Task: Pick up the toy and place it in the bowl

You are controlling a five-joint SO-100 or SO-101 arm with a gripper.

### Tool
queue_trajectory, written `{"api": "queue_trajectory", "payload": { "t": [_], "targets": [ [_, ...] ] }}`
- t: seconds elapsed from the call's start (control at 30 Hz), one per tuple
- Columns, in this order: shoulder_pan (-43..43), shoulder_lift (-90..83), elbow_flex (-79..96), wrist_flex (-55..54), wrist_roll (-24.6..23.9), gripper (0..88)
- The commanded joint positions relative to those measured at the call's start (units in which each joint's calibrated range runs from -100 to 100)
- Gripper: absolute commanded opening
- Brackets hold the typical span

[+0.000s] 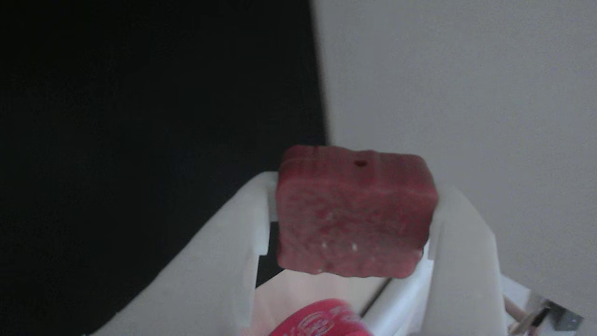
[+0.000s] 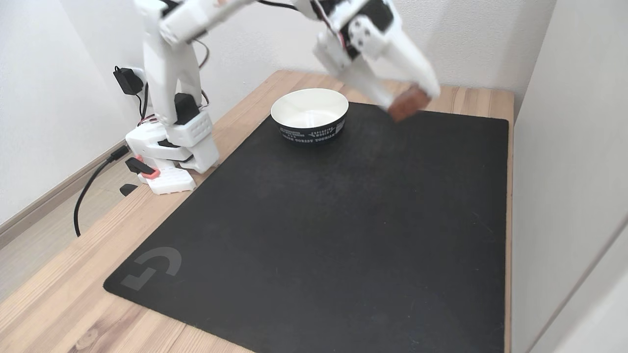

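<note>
I've got the dark red chunky block toy [image 1: 354, 214] clamped in the white gripper [image 2: 409, 104], lifted; drop into the white-lined black paper bowl [image 2: 310, 115] remains.

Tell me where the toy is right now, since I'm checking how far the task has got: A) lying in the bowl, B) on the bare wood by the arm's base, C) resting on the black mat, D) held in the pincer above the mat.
D: the toy is clamped in the pincer, in the air beside the bowl.
</note>
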Motion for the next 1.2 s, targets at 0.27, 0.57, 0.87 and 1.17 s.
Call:
{"api": "queue_trajectory", "payload": {
  "t": [0.27, 0.57, 0.87, 1.17],
  "targets": [
    [-25.0, -35.5, 58.1, -24.1, -10.6, 2.3],
    [-38.7, -53.5, 86.4, -25.7, -14.1, 2.3],
    [-40.8, -70.8, 113.4, -31.2, -14.5, 2.9],
    [-40.7, -71.7, 116.5, -32.7, -14.5, 3.1]
  ]
}}
